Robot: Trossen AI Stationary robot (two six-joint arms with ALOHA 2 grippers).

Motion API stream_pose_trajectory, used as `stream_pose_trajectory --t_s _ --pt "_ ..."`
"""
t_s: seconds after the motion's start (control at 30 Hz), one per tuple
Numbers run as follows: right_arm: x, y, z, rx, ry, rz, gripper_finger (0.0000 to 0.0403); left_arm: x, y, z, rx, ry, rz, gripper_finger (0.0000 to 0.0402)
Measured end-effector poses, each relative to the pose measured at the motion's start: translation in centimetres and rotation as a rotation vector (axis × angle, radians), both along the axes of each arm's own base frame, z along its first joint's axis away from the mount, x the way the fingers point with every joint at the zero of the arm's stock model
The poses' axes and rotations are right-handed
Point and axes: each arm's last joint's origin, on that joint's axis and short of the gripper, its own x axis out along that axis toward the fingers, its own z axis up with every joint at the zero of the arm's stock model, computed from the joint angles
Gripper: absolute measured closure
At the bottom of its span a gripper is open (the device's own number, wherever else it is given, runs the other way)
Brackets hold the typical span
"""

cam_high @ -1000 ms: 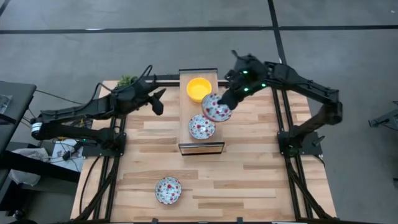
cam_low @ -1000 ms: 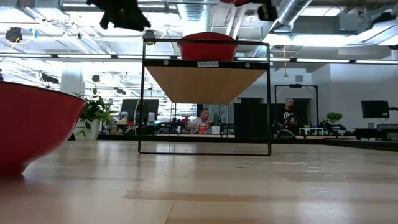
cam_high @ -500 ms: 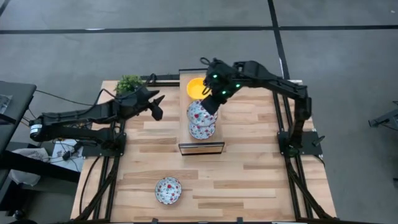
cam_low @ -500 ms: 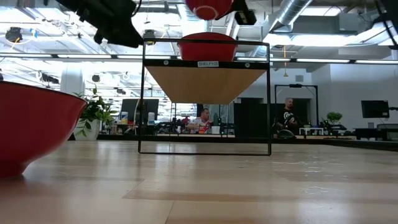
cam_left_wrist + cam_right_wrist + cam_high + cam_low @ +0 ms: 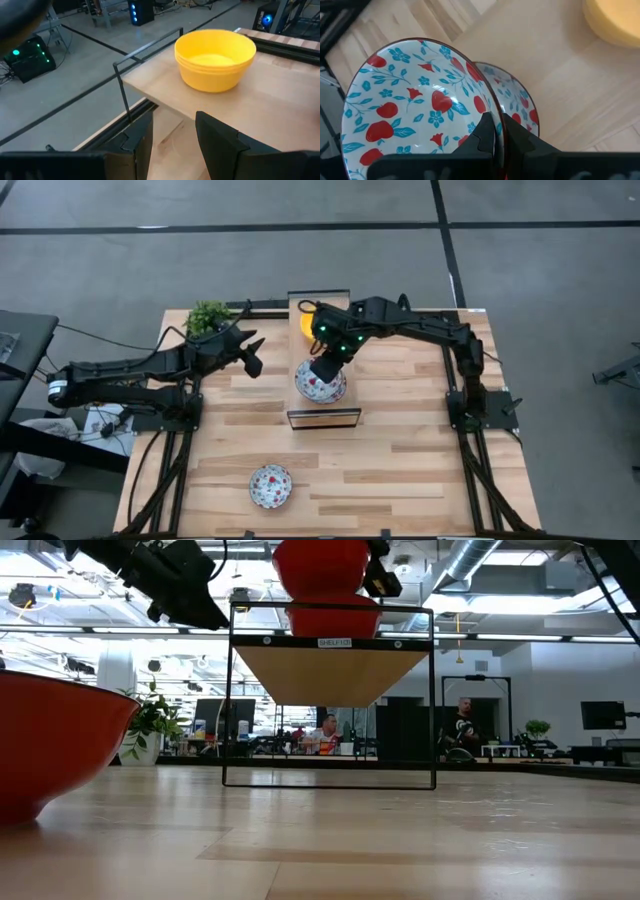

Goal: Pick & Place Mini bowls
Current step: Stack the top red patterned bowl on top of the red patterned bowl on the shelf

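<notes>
On the raised wooden shelf with a thin black metal frame (image 5: 322, 360) at the far middle of the light wooden table (image 5: 420, 460), two places are taken: a plain glossy yellow bowl (image 5: 215, 59) sits toward the far end, and a white bowl with red-and-blue flowers inside and a red outside (image 5: 520, 107) sits nearer the front. The yellow one looks like a nested stack, with a second rim line showing, though I cannot count the bowls in it.

The right gripper (image 5: 325, 366) is over that front floral bowl, its fingers pinched together on the rim of a second floral bowl (image 5: 415, 107), which it holds tilted and just above the first, the two rims overlapping in the right wrist view. In the low view the carried bowl hangs directly over the one on the shelf, so I judge this to be the stacking step, with release not yet made.

The left gripper (image 5: 252, 356) waits beside the shelf with its fingers apart and empty, near the small green potted plant (image 5: 207, 313) at the table's far left corner.

One more floral bowl (image 5: 271, 485) lies on the table near the front edge, well apart from the shelf, so at least that one is left to move
</notes>
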Motion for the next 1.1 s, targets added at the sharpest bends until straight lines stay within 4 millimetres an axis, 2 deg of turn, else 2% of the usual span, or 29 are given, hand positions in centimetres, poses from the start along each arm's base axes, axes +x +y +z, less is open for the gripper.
stream_pose_trajectory --t_s 0.4,0.57,0.97,1.1 --pt "-0.72 0.32 -0.33 -0.035 0.092 -0.017 0.0401 -0.42 -0.08 0.35 0.01 -0.022 -0.002 0.0254" --pt "-0.45 0.82 -0.27 -0.069 0.072 0.013 0.0401 -0.4 -0.08 0.36 0.013 -0.021 -0.003 0.0254" --pt "-0.42 0.59 -0.26 -0.123 0.066 0.064 0.04 -0.39 -0.08 0.39 0.014 -0.024 -0.003 0.0254" --pt "0.0 0.49 -0.84 -0.131 0.077 0.075 0.0401 -0.38 -0.08 0.43 0.015 -0.029 -0.003 0.0254"
